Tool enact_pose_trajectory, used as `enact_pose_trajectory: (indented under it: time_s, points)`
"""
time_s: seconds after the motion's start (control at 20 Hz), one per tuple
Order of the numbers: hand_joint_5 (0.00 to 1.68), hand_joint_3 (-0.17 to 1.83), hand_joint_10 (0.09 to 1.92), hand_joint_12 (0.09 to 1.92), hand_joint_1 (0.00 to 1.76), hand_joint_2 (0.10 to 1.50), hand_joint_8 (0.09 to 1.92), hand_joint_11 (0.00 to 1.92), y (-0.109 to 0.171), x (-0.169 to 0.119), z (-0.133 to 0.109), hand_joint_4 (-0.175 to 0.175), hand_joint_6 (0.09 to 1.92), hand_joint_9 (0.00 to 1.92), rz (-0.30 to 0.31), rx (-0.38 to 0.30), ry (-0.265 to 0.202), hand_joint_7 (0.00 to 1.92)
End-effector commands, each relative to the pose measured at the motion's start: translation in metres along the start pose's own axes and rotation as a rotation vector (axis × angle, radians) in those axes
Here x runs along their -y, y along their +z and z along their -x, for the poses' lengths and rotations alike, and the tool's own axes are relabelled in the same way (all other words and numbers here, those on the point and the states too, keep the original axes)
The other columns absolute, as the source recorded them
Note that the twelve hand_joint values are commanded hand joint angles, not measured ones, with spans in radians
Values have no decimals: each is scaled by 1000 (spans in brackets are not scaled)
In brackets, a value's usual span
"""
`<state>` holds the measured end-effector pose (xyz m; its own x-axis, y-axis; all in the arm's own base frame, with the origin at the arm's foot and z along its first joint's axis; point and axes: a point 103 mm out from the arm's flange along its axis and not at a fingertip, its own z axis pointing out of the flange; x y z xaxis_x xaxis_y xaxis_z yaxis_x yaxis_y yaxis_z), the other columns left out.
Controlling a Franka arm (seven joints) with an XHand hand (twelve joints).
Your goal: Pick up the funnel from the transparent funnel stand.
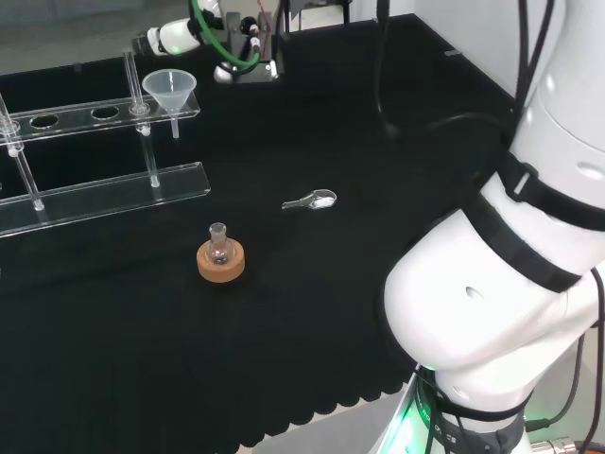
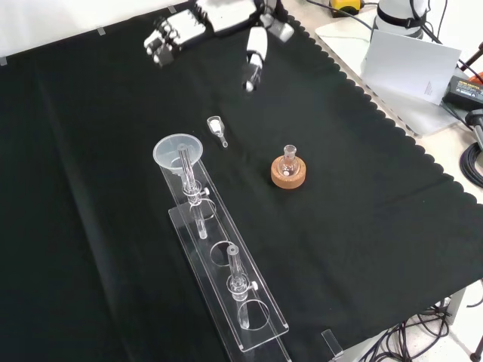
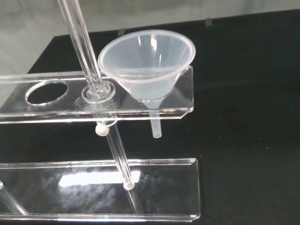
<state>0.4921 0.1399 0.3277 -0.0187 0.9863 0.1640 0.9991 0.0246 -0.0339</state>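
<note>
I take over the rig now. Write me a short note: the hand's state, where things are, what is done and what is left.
Hand: open, fingers relaxed, holding nothing, at the top of the front view, apart from the ware.
Funnel: seated in the end hole of the transparent funnel stand, stem hanging through.
Also on the cloth: a small flask on a cork ring, and a small scoop.
Done: nothing visible.
Left: reach, grasp and lift the funnel.

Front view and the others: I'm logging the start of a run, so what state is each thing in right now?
funnel: upright, seated in the end hole of the stand, untouched.
funnel stand: standing on the cloth, its other holes empty.
robot hand: open, holding nothing, apart from the funnel.
small flask: upright on its cork ring.
spoon: lying flat on the cloth.
</note>
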Motion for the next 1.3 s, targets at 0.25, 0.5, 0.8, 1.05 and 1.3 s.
enact_pose_trajectory:
  time_s: [0.25,0.5,0.8,1.05,1.3]
  points:
    - [0,14,155,800,262,707,87,0,21,-49,-22,32,87,84,51,-37,23,92]
    - [0,5,403,869,274,707,122,0,33,-64,-24,30,87,3,24,-27,14,79]
    - [0,4,346,845,299,708,135,0,52,-78,-27,29,87,0,-17,-8,12,66]
    - [0,1,87,170,315,706,87,0,62,-85,-26,36,87,0,-88,14,33,5]
    - [0,-5,87,87,320,694,87,0,65,-82,-26,39,87,0,-102,9,50,0]
